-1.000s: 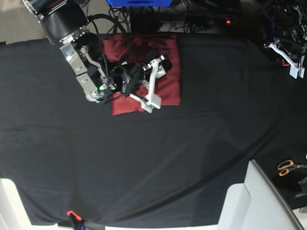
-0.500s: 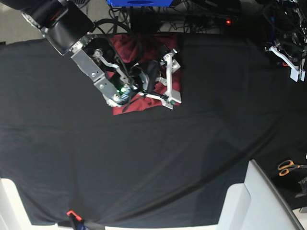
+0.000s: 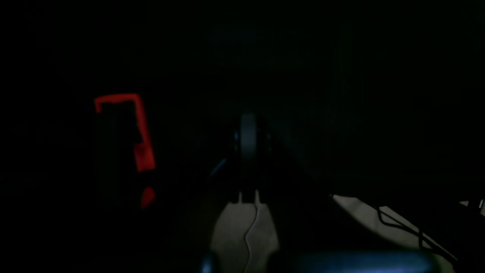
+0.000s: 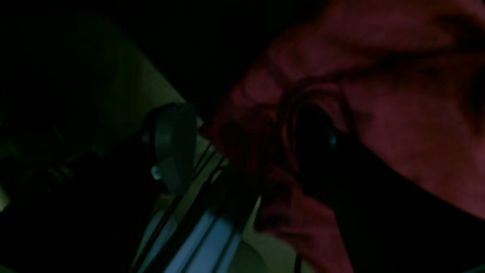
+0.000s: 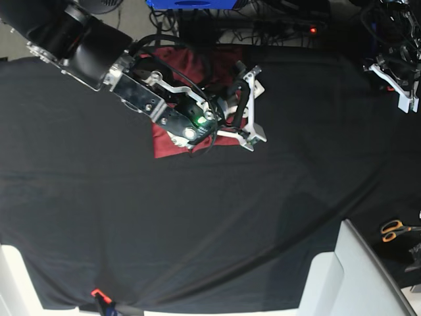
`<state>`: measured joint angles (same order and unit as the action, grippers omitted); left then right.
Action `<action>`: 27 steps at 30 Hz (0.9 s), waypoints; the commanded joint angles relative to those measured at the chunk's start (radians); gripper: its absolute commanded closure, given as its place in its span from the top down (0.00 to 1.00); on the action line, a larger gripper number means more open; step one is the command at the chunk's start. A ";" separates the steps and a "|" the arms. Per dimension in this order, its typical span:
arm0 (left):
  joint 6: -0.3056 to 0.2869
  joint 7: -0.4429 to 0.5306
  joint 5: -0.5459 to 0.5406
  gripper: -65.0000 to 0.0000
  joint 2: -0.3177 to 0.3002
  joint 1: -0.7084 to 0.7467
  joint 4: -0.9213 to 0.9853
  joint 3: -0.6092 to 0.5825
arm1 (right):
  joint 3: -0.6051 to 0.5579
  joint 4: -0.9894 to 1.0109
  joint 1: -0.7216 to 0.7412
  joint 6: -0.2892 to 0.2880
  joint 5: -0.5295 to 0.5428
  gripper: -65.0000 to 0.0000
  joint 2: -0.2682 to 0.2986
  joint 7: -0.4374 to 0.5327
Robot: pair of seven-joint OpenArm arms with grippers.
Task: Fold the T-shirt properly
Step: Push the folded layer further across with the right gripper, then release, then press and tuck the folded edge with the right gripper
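From the base view, your right tool (image 5: 252, 105) reaches across the folded T-shirt (image 5: 166, 141), fingers spread wide; your left tool (image 5: 401, 89) sits well apart at the counter (image 5: 210, 224) edge. Left wrist: too dark, grip unclear. Right wrist: T-shirt (image 4: 398, 98) lies directly beneath.

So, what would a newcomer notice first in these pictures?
The red shirt at the far side of the black table cloth, folded into a small block. The right arm's white claw lies over it, jaws apart. The left claw waits at the table's far edge.
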<state>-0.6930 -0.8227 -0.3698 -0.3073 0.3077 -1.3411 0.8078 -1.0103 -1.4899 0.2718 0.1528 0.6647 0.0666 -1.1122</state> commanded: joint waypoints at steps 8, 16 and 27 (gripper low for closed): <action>-0.005 0.013 -0.011 0.00 -0.022 0.000 -0.013 0.006 | 0.152 -0.274 0.014 0.176 0.010 0.59 0.167 0.008; -0.005 0.013 -0.011 0.00 -0.022 0.000 -0.013 0.006 | 0.393 -0.271 -0.118 0.046 0.011 0.00 0.312 0.151; -0.005 0.013 -0.011 0.00 -0.022 0.002 -0.013 0.006 | 0.387 -0.044 -0.188 0.031 0.010 0.01 0.253 0.254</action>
<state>-0.6930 -0.8227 -0.3695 -0.3084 0.3077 -1.3411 0.8078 -0.6308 -1.5196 0.0669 0.1841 0.6743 0.3058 -0.8677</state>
